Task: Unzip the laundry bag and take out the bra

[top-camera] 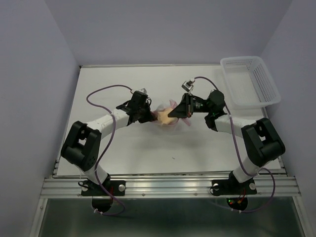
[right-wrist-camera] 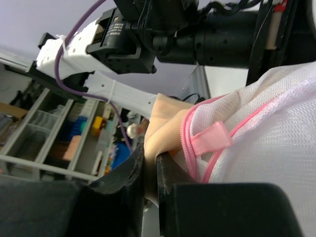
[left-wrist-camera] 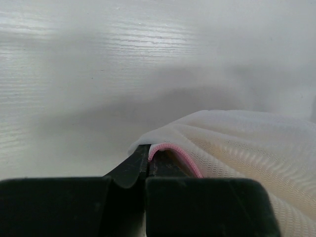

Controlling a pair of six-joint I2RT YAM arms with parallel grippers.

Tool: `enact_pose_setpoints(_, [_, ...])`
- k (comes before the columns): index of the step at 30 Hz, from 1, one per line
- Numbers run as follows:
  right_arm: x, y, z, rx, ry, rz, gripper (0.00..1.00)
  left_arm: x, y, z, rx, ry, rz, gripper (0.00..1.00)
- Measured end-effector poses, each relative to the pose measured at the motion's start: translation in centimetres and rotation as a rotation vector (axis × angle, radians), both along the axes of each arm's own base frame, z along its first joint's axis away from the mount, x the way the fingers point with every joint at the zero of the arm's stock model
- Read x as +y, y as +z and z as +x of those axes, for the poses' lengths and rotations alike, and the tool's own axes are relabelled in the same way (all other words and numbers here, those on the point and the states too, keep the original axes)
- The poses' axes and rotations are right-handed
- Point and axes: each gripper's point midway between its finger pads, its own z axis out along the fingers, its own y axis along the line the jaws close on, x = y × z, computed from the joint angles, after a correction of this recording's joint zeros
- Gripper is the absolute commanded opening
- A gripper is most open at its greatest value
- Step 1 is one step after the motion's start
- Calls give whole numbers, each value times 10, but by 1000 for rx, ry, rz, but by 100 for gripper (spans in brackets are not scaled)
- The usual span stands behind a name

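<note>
- The left gripper is pressed together on the pink edge of the small round white mesh laundry bag with pink zip trim. The bag bulges out to this gripper's right and a little ahead of it.
- The right gripper is pinching the soft tan cloth bra. A fold of it goes down between the two jaws.
- The bra pokes out through the open pink zip edge, right at the right gripper's tip. The small pink pull tab hangs just beside it. I cannot tell how much of the bra is inside the mesh.
- The two grippers point at each other, with the bag and bra between them. That line runs side to side across the white worktop.
- I think the bra will come out if the right gripper pulls away from the left gripper along that line while the left one holds the bag. The right arm is the nearer one to the bra, since it has hold of it.
- Count: two arms, two grippers, one laundry bag, one bra, one pull tab.
- Far off, beyond and behind the right gripper and well apart from it, sits one white plastic lattice basket.
</note>
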Motion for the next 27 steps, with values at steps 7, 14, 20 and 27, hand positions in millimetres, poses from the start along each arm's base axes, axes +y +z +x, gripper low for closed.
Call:
enact_pose_setpoints(7, [-6,4,-16,71,101,1,19,-9,0,-1,26,-34,-48,0])
enact_pose_setpoints(14, [-12,4,-31,47,193,-10,53,1,10,10,-1,-16,-30,0])
enact_pose_setpoints(20, [-6,-20,-18,10,184,-21,91,13,21,8,-38,4,-24,0])
enact_pose_setpoints(27, [33,35,101,-508,-405,-331,100,14,26,-1,-49,-1,-24,0])
